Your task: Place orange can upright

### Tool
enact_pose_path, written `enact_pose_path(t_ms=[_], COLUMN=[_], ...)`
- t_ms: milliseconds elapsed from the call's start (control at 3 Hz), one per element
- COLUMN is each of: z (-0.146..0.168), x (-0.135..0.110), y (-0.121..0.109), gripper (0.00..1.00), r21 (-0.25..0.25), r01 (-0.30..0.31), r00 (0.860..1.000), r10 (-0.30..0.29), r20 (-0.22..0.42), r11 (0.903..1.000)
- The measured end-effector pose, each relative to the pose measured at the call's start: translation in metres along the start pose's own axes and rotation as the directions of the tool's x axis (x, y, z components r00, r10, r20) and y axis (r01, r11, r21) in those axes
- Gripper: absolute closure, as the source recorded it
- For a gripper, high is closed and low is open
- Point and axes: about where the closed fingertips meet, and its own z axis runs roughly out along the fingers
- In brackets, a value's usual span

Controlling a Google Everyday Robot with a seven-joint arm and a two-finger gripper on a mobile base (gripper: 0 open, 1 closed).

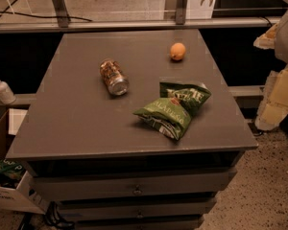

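Observation:
The orange can (114,77) lies on its side on the grey tabletop (72,123), left of centre. Its shiny silver end faces the front and its mottled orange-brown label points toward the back. My gripper (265,38) shows at the far right edge of the camera view, on the pale arm (284,80). It is off the table's right side, well away from the can, and holds nothing that I can see.
A small round orange fruit (177,51) sits at the back right of the table. One bent green chip bag lies right of centre. Drawers (134,189) are below the tabletop. A pump bottle (2,88) and a cardboard box (0,143) are at the left.

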Motion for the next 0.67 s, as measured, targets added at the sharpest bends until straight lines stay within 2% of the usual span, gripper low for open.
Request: enact_pose_path(t_ms=[333,667], z=[0.0,0.0036], x=[0.0,-0.0085], y=[0.0,-0.0077], gripper=[0.0,0.0], r21=[0.0,0.006], r01=[0.0,0.049], r00=[1.0,0.999], r10=[0.0,-0.049], r20=[0.0,0.024], r11=[1.0,0.9988])
